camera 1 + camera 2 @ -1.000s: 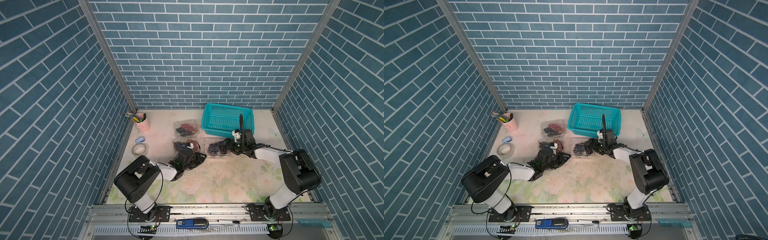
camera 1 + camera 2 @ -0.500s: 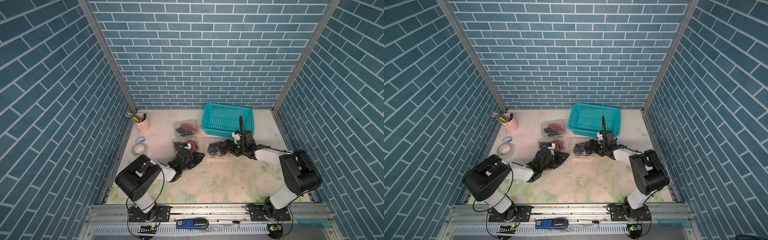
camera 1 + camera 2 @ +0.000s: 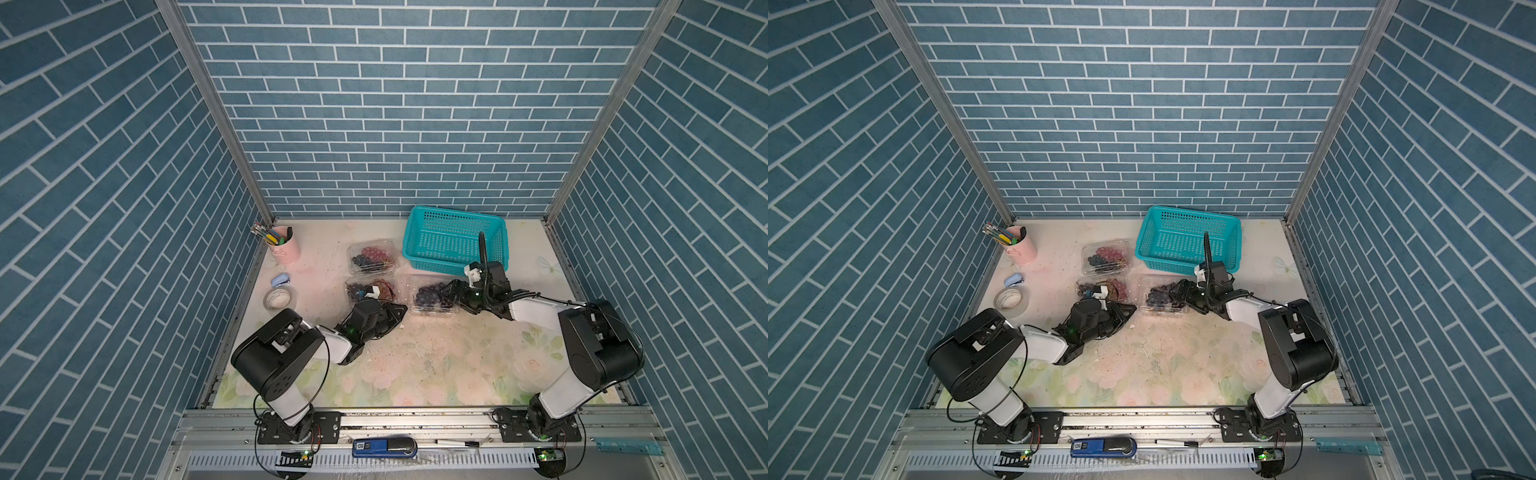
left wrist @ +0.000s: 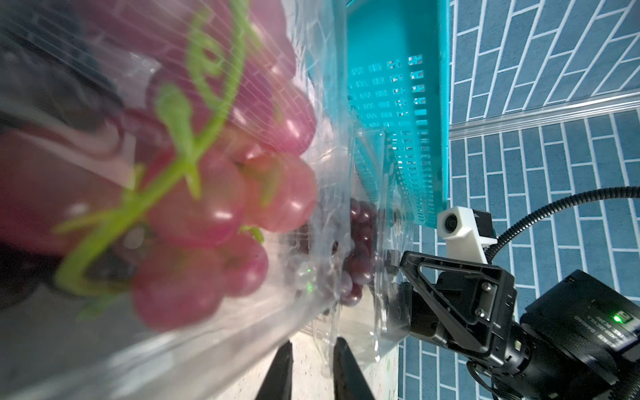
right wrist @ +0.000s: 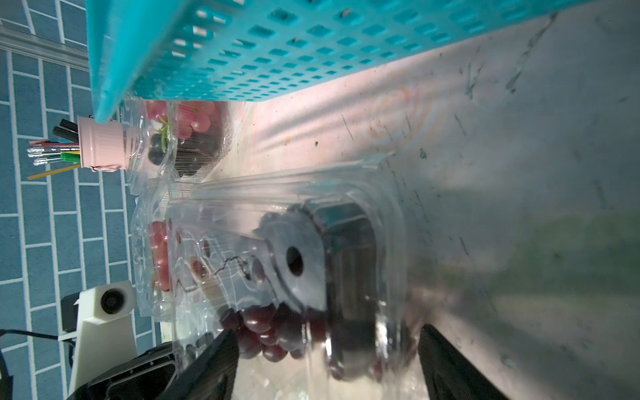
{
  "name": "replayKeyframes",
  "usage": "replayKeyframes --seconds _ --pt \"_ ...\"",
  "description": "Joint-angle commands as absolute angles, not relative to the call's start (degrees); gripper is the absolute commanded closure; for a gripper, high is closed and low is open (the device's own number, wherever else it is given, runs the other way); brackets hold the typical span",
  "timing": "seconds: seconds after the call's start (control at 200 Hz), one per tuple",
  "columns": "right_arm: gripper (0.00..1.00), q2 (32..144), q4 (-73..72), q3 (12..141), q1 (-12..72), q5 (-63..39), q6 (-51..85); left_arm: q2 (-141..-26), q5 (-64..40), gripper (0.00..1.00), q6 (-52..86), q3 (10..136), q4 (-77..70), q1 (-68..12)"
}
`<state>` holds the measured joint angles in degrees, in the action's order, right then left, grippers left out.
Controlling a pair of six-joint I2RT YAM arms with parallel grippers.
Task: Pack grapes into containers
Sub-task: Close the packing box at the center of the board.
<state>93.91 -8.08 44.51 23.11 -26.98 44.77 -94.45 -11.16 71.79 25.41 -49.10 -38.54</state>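
My floral-printed tabletop (image 3: 436, 365), speckled with debris, teal basket (image 3: 440, 262) at the rear, three clear containers (image 3: 352, 250) beside and before it, pink pen cup (image 3: 286, 252), small blue object (image 3: 280, 280) and tape roll (image 3: 279, 298) along the left edge.

The tabletop (image 3: 436, 365) is covered by a matt floral print, scuffed and speckled. The containers (image 5: 277, 194) are formed of thin clear plastic, glossy, finely ribbed and creased. A smooth, shiny skin is shown by the grapes (image 4: 204, 207). The basket (image 3: 440, 257) at the tabletop's far edge is moulded in teal perforated plastic with a slight sheen. The frame posts (image 3: 217, 112) are of satin-finished metal. A smooth finish is seen on the cup (image 3: 286, 253).
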Motion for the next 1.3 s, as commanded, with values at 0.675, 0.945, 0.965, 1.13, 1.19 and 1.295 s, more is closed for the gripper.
replayKeyframes --seconds 0.675,0.945,0.965,1.13,1.19,1.295 --pt "0.19 94.13 -8.44 43.25 25.22 -26.01 47.11 -98.07 -9.83 0.83 71.03 26.78 -49.61 -39.17" --pt "0.2 94.51 -8.39 43.24 25.22 -26.1 47.14 -99.89 -9.15 0.88 71.7 26.61 -52.29 -39.55" --pt "0.2 94.48 -8.43 43.3 25.22 -26.1 47.17 -99.92 -9.09 0.88 71.71 26.67 -52.29 -39.55" --pt "0.2 94.7 -8.83 43.11 25.19 -26.08 47.28 -100.01 -8.73 0.89 71.63 26.32 -52.47 -39.73" --pt "0.19 94.78 -8.88 43.08 25.22 -26.04 47.36 -100.27 -8.63 0.9 71.58 26.22 -52.77 -39.81" --pt "0.2 94.76 -9.0 43.14 25.22 -26.19 47.39 -100.97 -8.87 0.92 71.97 26.26 -53.78 -39.82"
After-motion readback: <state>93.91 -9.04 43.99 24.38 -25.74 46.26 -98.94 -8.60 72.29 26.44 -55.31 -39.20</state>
